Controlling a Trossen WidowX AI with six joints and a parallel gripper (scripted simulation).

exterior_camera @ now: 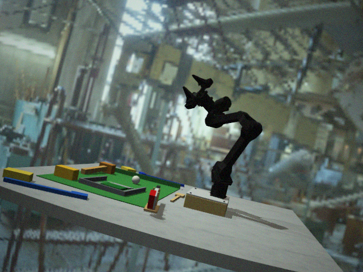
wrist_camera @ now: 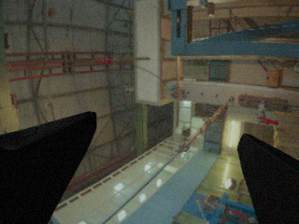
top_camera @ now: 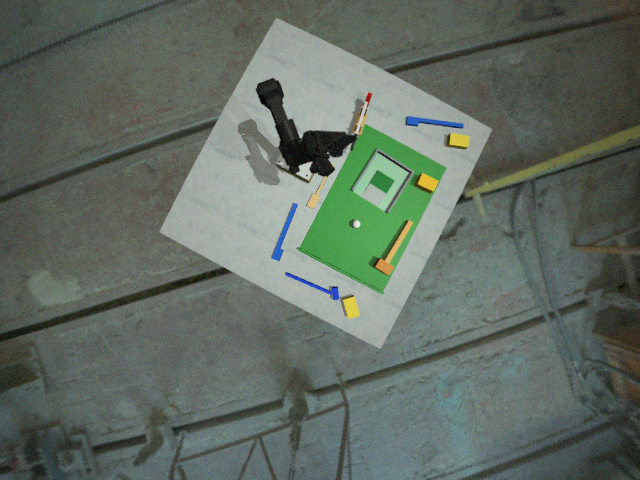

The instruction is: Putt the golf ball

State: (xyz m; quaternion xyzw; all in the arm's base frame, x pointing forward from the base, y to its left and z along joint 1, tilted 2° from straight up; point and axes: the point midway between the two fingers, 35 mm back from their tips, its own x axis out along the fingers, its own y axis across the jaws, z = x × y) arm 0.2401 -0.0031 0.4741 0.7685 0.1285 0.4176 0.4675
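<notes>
The claw (exterior_camera: pixel 197 88), wide open, empty and raised high, should drop with its fingers straddling the putter (exterior_camera: pixel 152 199) standing upright well below it, beside the green mat (exterior_camera: pixel 137 197).

Matte black jointed arm (exterior_camera: pixel 234 140), tapered pointed end effector (exterior_camera: pixel 197 86) fingers (tan base block)

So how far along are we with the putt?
Nothing looks done. The gripper is open and empty, raised high and pointing away from the table. The red putter sits untouched in its stand beside the green mat. The golf ball rests on the mat, short of the raised green. Grasping and putting are all left.
</notes>
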